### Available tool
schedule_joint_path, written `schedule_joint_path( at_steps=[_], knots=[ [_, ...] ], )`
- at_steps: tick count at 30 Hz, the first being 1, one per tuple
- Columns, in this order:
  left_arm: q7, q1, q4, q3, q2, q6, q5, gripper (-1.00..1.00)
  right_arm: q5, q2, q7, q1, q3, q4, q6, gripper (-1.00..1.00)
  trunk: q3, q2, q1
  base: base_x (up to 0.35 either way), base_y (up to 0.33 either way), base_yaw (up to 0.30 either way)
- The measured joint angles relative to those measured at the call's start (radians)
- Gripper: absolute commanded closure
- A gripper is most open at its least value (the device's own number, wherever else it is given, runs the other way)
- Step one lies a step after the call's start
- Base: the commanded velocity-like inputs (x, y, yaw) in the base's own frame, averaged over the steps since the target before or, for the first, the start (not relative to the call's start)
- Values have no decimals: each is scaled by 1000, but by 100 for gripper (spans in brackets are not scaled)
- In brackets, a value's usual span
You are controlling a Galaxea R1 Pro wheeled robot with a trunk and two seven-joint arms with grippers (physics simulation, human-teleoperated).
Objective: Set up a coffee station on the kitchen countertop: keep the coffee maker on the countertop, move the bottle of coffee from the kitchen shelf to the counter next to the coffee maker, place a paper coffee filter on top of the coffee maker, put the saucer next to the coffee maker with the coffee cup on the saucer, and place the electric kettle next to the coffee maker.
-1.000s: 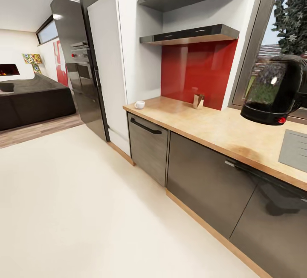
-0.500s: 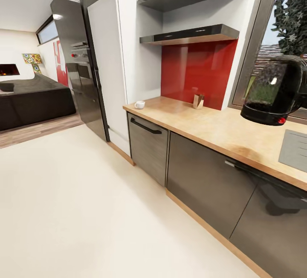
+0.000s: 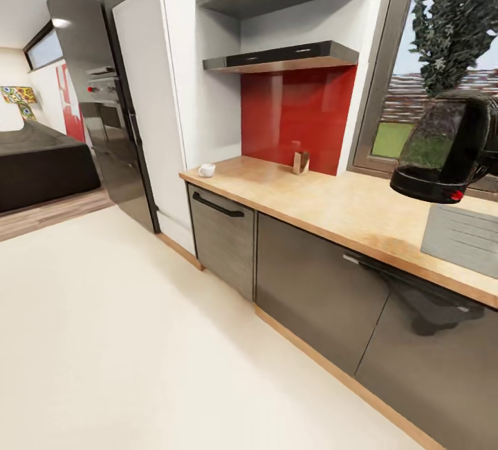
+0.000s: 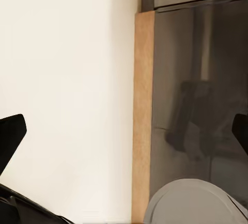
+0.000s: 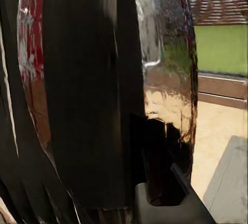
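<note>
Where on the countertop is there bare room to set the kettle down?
The electric kettle hangs above the kitchen countertop. The widest bare stretch runs between the small brown holder by the red backsplash and the steel sink. Another lies between the coffee cup and that holder. It is tighter beside the sink.

Electric kettle (image 3: 446, 146): dark translucent glass, black base, small red switch; upright, raised clear above the surface (image 3: 332, 204) at 3 o'clock in the head view. Seen close in the right wrist view (image 5: 103, 95). Coffee cup (image 3: 206, 171): small, white, upright on the surface's far end at 10 o'clock, near the edge.
</note>
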State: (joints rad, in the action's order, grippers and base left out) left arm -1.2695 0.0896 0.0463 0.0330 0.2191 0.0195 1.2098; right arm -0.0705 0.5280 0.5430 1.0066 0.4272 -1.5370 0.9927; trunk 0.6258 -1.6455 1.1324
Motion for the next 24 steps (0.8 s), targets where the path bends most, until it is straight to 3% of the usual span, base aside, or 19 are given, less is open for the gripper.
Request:
schedule_joint_path(
  at_steps=[17, 22, 24],
  knots=[
    [0, 0, 0, 0, 0, 0, 0, -100, 7, -1, -5, -17, 0, -1, -2, 100, 0, 0, 0, 0, 0, -279],
    [0, 0, 0, 0, 0, 0, 0, -100, 103, -1, -11, -17, 0, -1, -2, 100, 0, 0, 0, 0, 0, -280],
    [0, 0, 0, 0, 0, 0, 0, -100, 116, -1, -11, -17, 1, -1, -2, 100, 0, 0, 0, 0, 0, -280]
  ],
)
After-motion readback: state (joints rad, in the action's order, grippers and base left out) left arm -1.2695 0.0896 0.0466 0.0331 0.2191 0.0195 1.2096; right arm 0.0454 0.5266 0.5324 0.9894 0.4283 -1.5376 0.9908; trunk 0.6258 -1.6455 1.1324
